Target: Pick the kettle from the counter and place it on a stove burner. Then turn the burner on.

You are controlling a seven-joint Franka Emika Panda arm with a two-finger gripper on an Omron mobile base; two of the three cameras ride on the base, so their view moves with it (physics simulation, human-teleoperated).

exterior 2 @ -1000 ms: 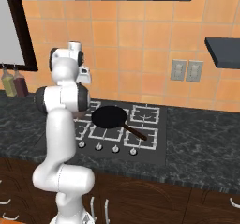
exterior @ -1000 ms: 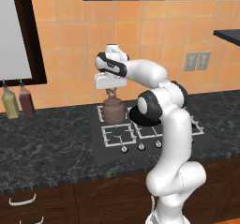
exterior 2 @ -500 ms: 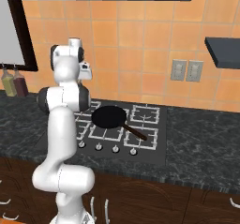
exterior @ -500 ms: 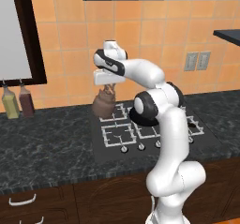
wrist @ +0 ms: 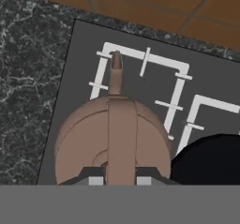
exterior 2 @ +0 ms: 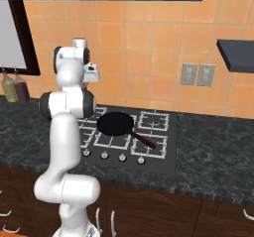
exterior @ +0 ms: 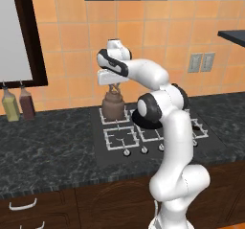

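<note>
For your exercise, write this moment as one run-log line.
phase: placing | gripper: jaws shut on kettle handle | kettle: over back-left stove burner, contact unclear | pan: beside it | burner: not yet turned on

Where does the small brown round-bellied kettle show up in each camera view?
Left base view: the brown round-bellied kettle sits left of centre, under the gripper, over the back-left light-grey wire grate.
Right base view: I cannot make it out behind the white arm.
Hand view: lower centre, spout pointing up the picture.
Shared landmark: the round black pan.
</note>
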